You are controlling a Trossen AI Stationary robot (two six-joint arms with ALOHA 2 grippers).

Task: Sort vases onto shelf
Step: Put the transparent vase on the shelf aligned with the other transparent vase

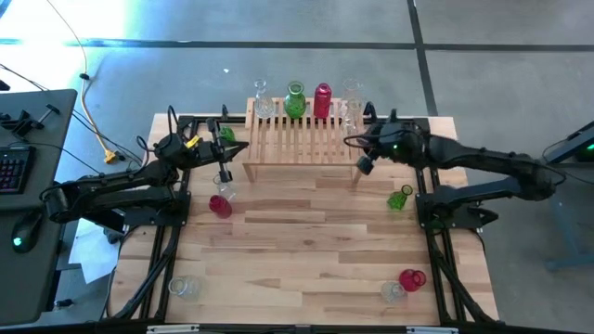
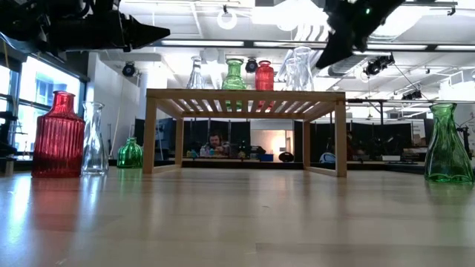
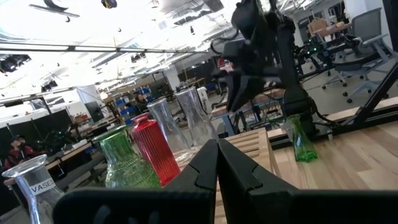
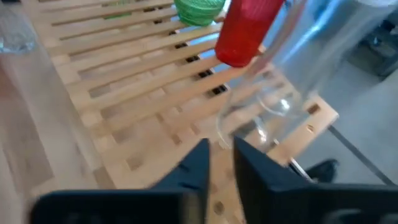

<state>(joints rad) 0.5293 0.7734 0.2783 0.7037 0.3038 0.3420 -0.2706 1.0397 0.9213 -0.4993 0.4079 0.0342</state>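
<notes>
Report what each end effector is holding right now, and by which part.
Nothing is held. The right end effector sits nearly closed and empty above the shelf, just short of a clear vase. The left end effector is shut, empty.

Vases crowd the shelf's back edge.

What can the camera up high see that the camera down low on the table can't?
Only the high view shows the two vases near the table's front right corner, one red and one clear, another clear one at the front left, and a keyboard off to the left.

Only the low view shows a person in the room behind, seen under the shelf.

Both show the shelf with a green vase and a red vase standing on top among clear ones.
</notes>
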